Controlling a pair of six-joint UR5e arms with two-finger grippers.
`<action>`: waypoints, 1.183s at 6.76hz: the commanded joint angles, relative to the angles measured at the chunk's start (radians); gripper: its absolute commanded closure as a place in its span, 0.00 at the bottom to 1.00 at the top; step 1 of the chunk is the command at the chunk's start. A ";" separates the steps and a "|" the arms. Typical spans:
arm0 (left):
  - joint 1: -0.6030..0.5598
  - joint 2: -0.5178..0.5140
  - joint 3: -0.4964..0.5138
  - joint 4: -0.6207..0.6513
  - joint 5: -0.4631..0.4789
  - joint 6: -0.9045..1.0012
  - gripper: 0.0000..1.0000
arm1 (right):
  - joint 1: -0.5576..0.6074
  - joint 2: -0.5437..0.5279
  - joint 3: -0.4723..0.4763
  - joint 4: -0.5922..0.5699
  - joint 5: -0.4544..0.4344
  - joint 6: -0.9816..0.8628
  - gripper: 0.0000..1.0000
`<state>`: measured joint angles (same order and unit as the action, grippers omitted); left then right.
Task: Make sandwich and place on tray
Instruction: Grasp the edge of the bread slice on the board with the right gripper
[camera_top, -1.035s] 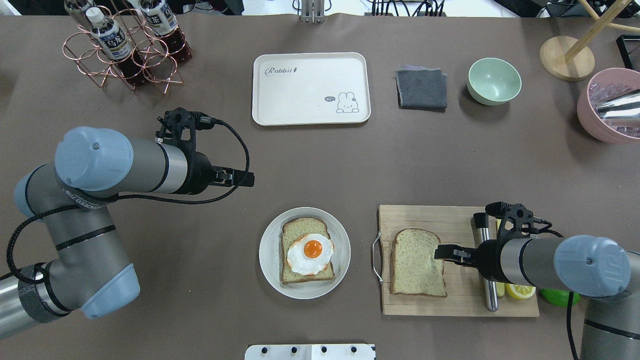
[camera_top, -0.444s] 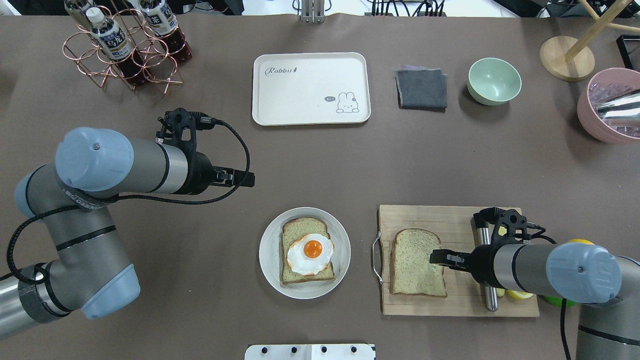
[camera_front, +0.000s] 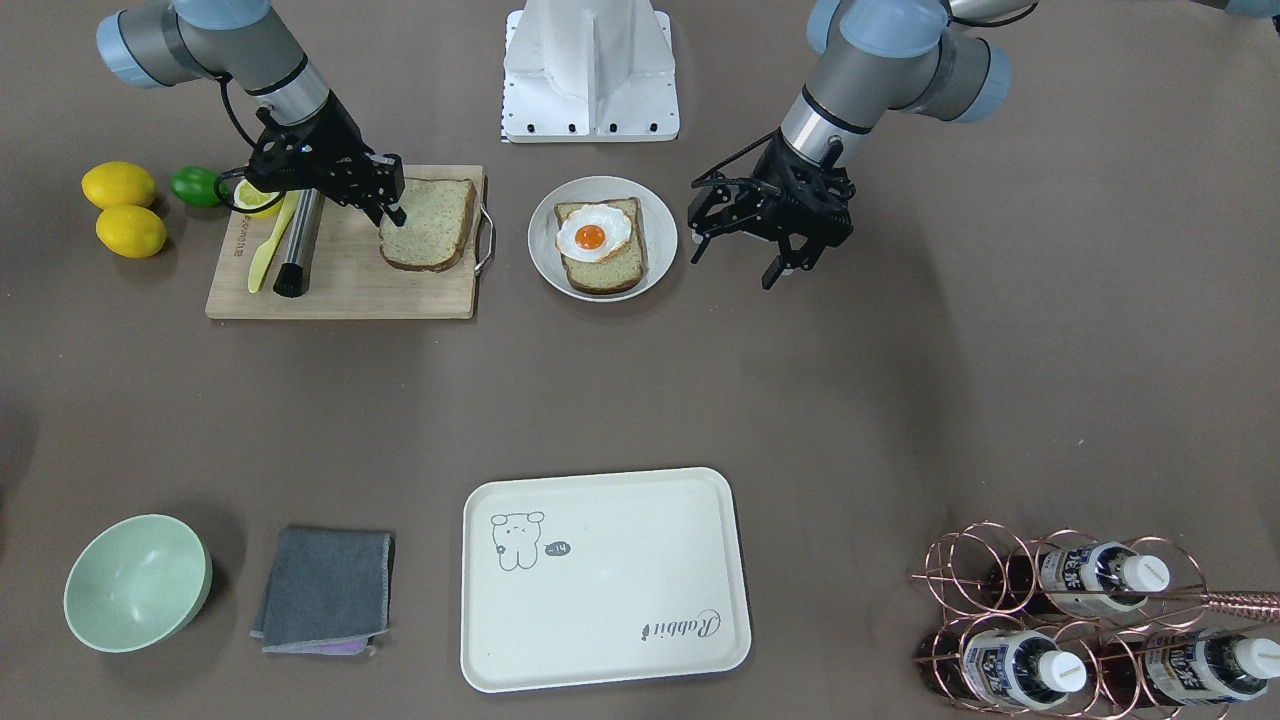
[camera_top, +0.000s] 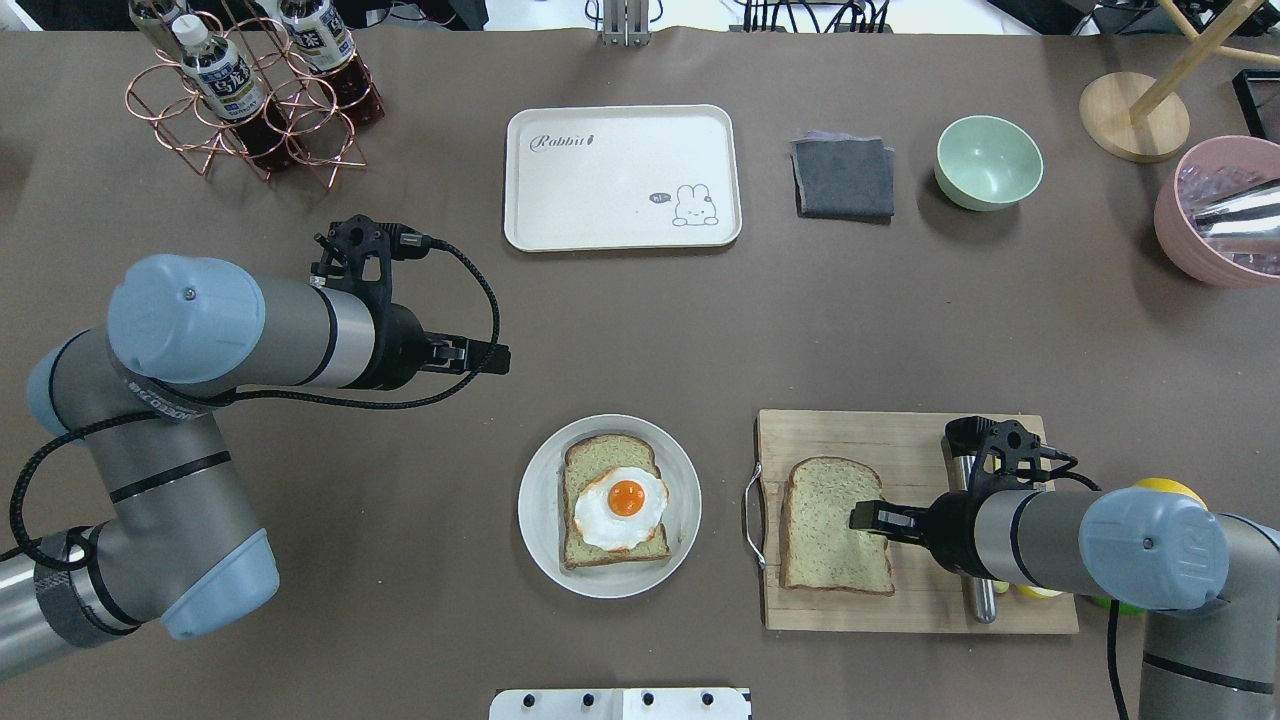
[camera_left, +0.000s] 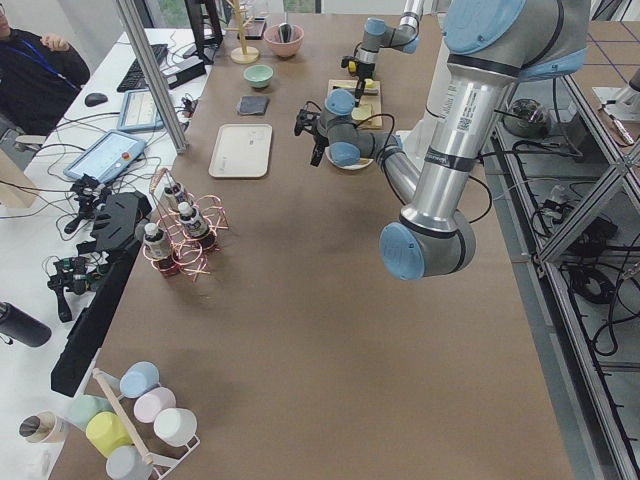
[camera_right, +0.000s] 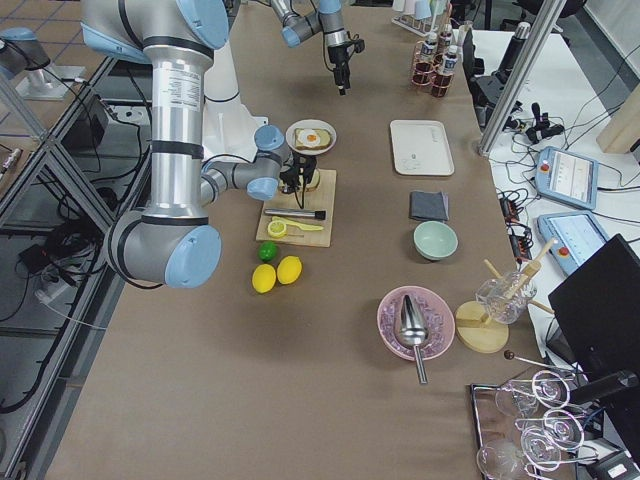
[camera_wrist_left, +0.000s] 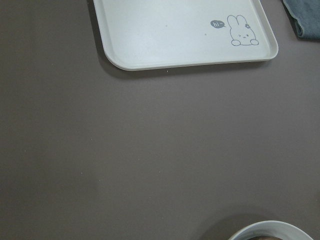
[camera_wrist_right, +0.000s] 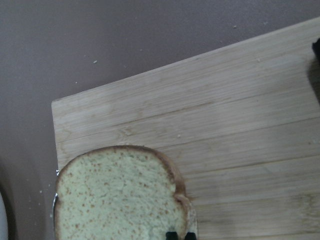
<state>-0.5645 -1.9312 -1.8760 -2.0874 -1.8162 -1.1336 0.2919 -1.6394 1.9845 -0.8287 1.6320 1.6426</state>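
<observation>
1. A brown table (camera_top: 640, 330) fills the overhead view, with the robot at its 6 o'clock edge.
2. The tray (camera_top: 600, 195) lies at 12 o'clock, well apart from the food. It is cream-white with rounded corners, a small animal drawing and "Rabbit" script.
3. A round grey plate (camera_top: 688, 500) sits near 6 o'clock. Flat on it lies the plate slice (camera_top: 605, 452), which is square, brown and speckled with a dark crust.
4. The egg (camera_top: 610, 528) rests on top of that slice. It is white with a ragged, browned rim, and its orange yolk (camera_top: 626, 497) is near its middle.
5. The board slice (camera_top: 825, 540), of the same bread, lies flat on a wooden board (camera_top: 860, 435) at 4 o'clock, its rounded end toward 12.
6. The right gripper (camera_top: 862, 516) hangs over that slice's 3 o'clock edge. In the wrist view two black fingertips (camera_wrist_right: 171, 234) peek in close together above the crust, with only a sliver between them. Whether they touch the bread cannot be told.
7. The left gripper (camera_top: 495, 358) hovers over the table at 10 o'clock of the plate, between plate and tray. Its fingers are wide apart.
</observation>
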 joint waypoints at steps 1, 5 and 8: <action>0.000 0.000 0.000 0.000 -0.002 0.000 0.02 | 0.000 0.003 0.008 -0.001 -0.007 0.000 1.00; 0.000 -0.002 -0.003 -0.002 -0.006 -0.002 0.02 | 0.104 0.016 0.088 0.002 0.097 0.003 1.00; 0.000 0.012 -0.022 -0.014 -0.012 -0.003 0.02 | 0.093 0.242 0.009 -0.038 0.085 0.059 1.00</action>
<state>-0.5645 -1.9265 -1.8957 -2.0936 -1.8272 -1.1365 0.3918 -1.4925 2.0378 -0.8468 1.7211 1.6914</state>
